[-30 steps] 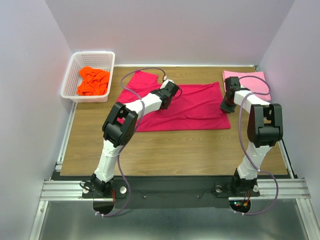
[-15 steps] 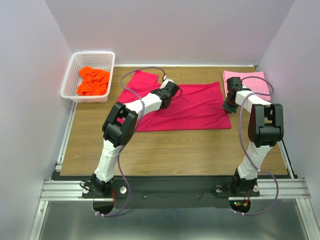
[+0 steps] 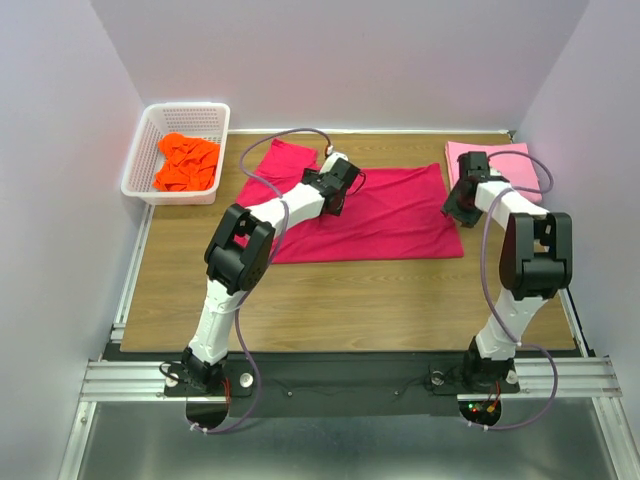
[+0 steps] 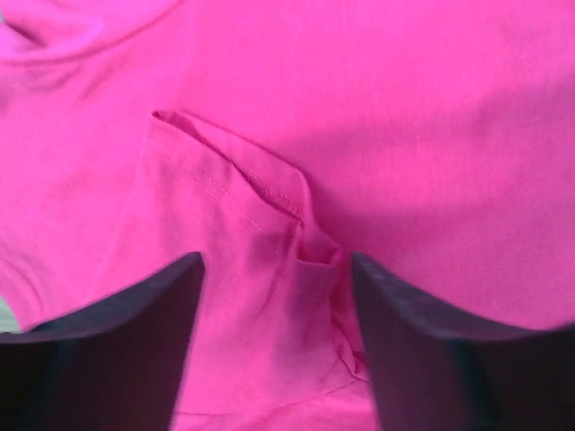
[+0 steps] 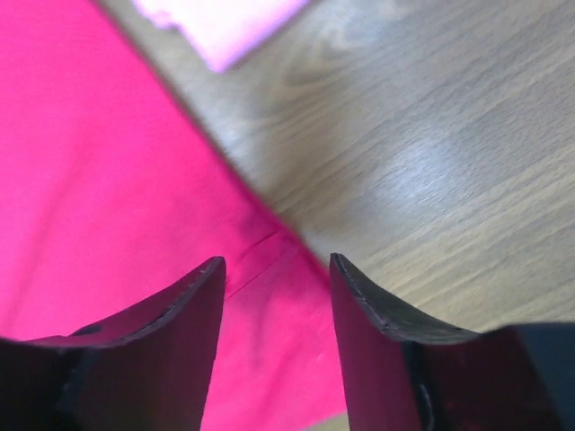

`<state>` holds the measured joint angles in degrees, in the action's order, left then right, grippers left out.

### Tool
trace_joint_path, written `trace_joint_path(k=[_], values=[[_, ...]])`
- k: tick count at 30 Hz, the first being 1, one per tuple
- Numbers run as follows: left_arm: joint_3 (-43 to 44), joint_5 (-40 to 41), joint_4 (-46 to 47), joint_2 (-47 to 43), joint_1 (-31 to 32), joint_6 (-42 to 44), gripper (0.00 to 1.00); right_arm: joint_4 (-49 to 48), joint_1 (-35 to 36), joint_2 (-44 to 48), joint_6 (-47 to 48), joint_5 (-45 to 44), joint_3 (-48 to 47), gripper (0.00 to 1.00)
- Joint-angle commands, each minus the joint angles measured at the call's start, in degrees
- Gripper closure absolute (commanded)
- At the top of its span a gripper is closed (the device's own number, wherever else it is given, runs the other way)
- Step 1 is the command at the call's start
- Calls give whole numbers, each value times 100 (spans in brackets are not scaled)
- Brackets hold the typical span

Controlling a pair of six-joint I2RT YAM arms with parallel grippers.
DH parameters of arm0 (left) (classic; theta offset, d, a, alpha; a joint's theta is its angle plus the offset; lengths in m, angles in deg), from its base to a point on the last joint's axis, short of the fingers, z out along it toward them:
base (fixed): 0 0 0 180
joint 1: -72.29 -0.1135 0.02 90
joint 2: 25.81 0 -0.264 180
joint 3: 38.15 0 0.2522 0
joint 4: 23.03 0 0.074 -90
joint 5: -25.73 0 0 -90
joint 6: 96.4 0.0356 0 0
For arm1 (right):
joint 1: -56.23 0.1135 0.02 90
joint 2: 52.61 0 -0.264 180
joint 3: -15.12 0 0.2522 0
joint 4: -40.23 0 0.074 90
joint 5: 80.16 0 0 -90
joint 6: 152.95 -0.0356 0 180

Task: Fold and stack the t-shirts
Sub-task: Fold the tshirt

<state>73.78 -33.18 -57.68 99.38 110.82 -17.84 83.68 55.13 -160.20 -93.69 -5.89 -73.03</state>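
Note:
A crimson-red t-shirt [image 3: 390, 215] lies spread flat across the middle of the table. My left gripper [image 3: 335, 198] hovers over its upper left part, open; in the left wrist view a rumpled hemmed fold of the red t-shirt [image 4: 260, 197] lies between the dark fingers [image 4: 135, 332], which do not hold it. My right gripper [image 3: 456, 212] is open over the shirt's right edge [image 5: 269, 260], which runs between its fingers [image 5: 386, 332]. A folded light pink t-shirt [image 3: 512, 165] lies at the back right. A bright orange t-shirt [image 3: 187, 162] sits crumpled in the basket.
The white lattice basket [image 3: 150, 135] stands at the back left, off the table's corner. A corner of the pink t-shirt [image 5: 225, 27] shows close to the red one in the right wrist view. Bare wood [image 3: 350, 300] fills the table's near half. Walls close in on both sides.
Both grippers have opened and let go of the red t-shirt. Both have barely moved.

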Motion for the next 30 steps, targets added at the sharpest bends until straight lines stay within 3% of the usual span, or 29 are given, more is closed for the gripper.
trace_joint_path(k=[1, 5, 9, 12, 17, 24, 30], values=[[527, 82, -108, -538, -11, -112, 17, -104, -30, 782, -20, 411, -76, 39], [283, -85, -311, -1249, -90, -305, 16, -113, -56, 1178, 24, 939, 213, 37], [-1286, -558, -179, -2339, -450, -709, 19, -113, -223, 1635, -46, 1238, 758, 38], [-2498, -910, -74, -3287, -853, -1008, 26, -157, -355, 1890, -55, 1449, 1206, 48], [-4014, -1684, 277, -3870, -1890, -1229, 38, -394, -487, 1900, -98, 1748, 1646, 59], [-4491, -1773, 383, -3976, -2051, -1185, 63, -675, -496, 1671, -265, 2003, 1691, 66], [-4684, -1870, 506, -3748, -2077, -1150, 66, -754, -496, 1531, -292, 1986, 1744, 69]])
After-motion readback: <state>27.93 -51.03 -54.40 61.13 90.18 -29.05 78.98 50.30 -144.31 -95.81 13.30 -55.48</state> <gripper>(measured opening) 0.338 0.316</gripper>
